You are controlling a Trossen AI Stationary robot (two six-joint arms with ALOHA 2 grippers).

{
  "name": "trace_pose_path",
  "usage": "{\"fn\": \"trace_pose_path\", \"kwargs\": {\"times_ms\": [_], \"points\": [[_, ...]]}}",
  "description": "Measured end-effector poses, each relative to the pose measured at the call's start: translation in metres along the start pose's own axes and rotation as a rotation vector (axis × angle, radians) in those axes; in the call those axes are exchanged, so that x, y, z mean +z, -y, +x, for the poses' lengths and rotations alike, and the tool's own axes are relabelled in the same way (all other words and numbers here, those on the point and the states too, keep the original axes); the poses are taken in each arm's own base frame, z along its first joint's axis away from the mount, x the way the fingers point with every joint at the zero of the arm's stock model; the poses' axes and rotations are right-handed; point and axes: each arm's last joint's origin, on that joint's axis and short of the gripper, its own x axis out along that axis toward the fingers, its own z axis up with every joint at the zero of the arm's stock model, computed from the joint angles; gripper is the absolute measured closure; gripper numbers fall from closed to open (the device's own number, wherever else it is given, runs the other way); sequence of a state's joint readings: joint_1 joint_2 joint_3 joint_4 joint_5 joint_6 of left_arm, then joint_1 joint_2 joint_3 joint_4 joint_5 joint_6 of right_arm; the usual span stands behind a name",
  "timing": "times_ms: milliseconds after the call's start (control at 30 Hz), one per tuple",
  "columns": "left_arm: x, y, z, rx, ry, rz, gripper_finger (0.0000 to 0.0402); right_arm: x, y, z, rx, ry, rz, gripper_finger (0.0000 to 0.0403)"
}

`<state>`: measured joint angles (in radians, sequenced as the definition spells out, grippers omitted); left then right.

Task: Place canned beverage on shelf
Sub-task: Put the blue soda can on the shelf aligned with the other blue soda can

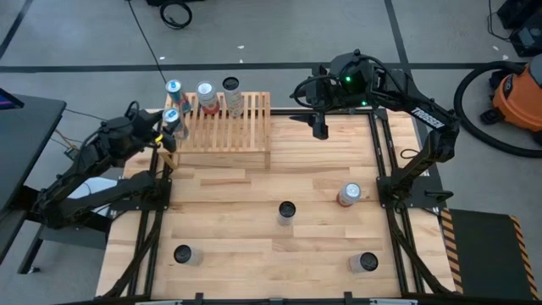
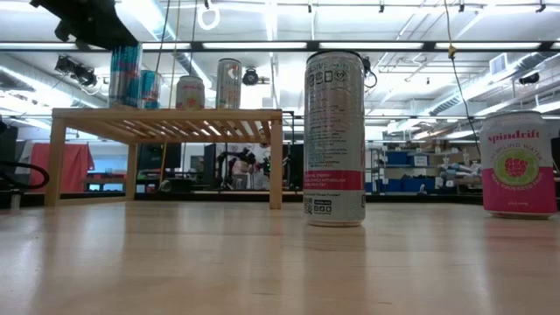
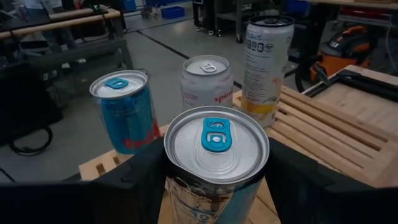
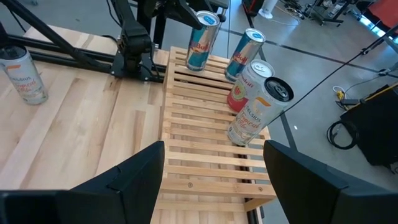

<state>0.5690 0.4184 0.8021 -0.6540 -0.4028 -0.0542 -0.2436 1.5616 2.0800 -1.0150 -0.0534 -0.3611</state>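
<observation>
The shelf (image 1: 227, 129), a low light-wood slatted rack, stands at the table's far left. On its far part stand a blue can (image 3: 124, 112), a white and red can (image 3: 207, 81) and a tall pale can (image 3: 267, 62). My left gripper (image 1: 168, 129) is at the shelf's left end, shut on a blue-tabbed can (image 3: 216, 146). That can's bottom is level with the slats (image 2: 125, 74). Whether it stands on them does not show. My right gripper (image 1: 319, 127) hangs open above the table, right of the shelf, with nothing between its fingers. My left gripper pinches the blue-tabbed can between its two fingers, one on each side of the can's wall (image 3: 170, 190), just below the top rim. The fingers (image 3: 140, 183) come in nearly level from the table's left. The can stays upright, top up.
Several more cans stand on the table: a dark-topped one in the middle (image 1: 287, 210), a pink and white one to its right (image 1: 349, 194), and one near each front corner (image 1: 183, 253) (image 1: 367, 262). The shelf's near and right slats (image 4: 205, 158) are bare.
</observation>
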Motion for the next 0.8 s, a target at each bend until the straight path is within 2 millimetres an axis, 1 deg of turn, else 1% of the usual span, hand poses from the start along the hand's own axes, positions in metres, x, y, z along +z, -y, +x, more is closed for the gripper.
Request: {"fn": "trace_pose_path", "kwargs": {"times_ms": [133,367,500,667,800], "points": [[-0.0001,-0.0002,0.0000,0.007,-0.001,0.008,0.0169,-0.0011,-0.0004,0.0000,0.004,-0.011,0.001,0.0119],[0.0000,-0.0040,-0.0002,0.139,0.006,-0.020,0.0169,-0.0033,-0.0013,-0.0001,0.014,-0.034,0.002,0.0119],[-0.0010,-0.0040,-0.0002,0.137,0.000,-0.057,0.0168,-0.0031,-0.0012,-0.0001,0.014,-0.032,0.002,0.0119],[-0.0063,-0.0033,0.0027,0.155,-0.061,-0.078,0.0168,-0.0031,-0.0013,-0.0001,0.015,-0.031,0.002,0.0119],[-0.0047,-0.0030,0.0037,0.159,-0.049,-0.083,0.0168,-0.0031,-0.0012,-0.0001,0.015,-0.031,0.002,0.0119]]}}
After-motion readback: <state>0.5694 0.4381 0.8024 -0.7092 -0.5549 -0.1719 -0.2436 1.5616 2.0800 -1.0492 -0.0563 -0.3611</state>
